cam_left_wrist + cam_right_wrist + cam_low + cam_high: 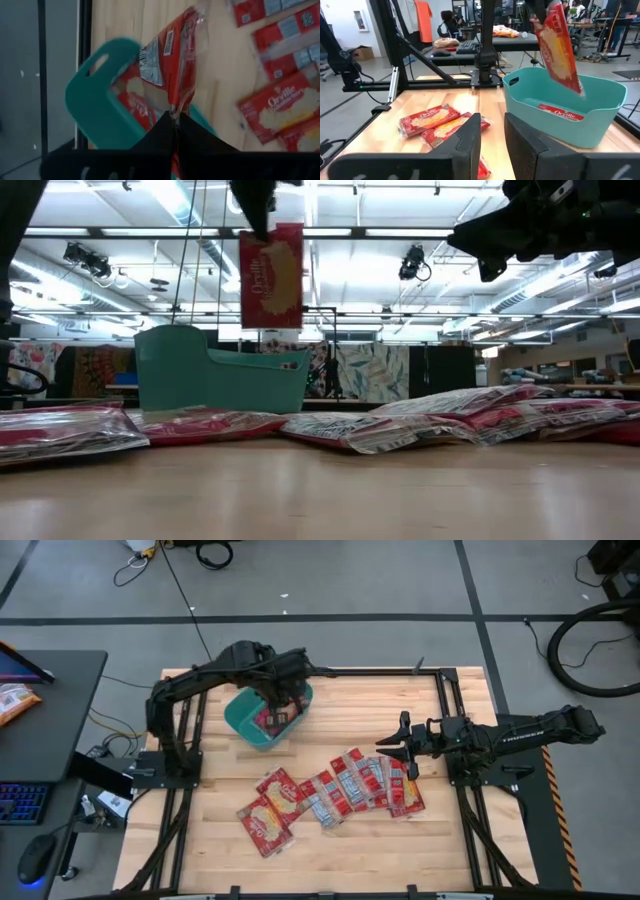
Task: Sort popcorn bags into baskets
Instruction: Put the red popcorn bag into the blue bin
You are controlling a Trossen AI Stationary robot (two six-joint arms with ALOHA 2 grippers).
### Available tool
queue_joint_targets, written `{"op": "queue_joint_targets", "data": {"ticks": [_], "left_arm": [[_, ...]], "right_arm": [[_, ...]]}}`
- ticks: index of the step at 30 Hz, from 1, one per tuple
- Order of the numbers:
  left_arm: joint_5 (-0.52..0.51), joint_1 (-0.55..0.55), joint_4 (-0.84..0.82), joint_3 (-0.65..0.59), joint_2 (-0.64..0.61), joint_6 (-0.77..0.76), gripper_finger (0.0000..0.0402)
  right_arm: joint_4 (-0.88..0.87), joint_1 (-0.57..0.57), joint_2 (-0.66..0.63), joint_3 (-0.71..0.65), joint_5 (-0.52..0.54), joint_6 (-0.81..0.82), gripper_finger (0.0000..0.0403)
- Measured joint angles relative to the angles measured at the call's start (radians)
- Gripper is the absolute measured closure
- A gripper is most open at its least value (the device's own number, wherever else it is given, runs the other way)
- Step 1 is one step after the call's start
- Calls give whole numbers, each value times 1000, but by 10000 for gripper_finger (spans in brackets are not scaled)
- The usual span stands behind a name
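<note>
One teal basket [268, 717] sits toward the far left of the wooden surface [330, 840] in your high view, with at least one red packet visible inside it. You can count roughly seven more popcorn bags [335, 795] overlapping in a loose row across the middle of the surface; overlaps keep the count inexact. Your left gripper [274, 690] hangs over the basket; your right gripper [403, 747] hovers above the row's right end, jaws spread and empty.

Low view: one held packet [271, 275] hangs upright above the basket [222, 378], clear of its rim. Loose packets lie flat along the surface in front.

Left wrist view: jaws clenched on the top edge of the held packet [172, 62], basket [95, 105] below, another packet lying in it.

Right wrist view: one packet [560, 112] lies inside the basket [600, 117]; the held packet [561, 47] dangles above it.
</note>
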Motion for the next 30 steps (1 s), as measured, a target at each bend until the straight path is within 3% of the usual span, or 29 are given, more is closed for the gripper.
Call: {"op": "queue_joint_targets", "data": {"ticks": [6,9,20,30], "left_arm": [[-24,20,-9,-326,-183,5,386],[-46,24,-5,-417,-245,57,386],[-22,23,-5,-581,-252,512,386],[0,59,17,-620,-176,628,385]], "right_arm": [[-4,10,0,0,6,12,312],[22,16,0,0,6,19,312],[33,32,0,0,8,-1,312],[33,32,0,0,11,-15,312]]}}
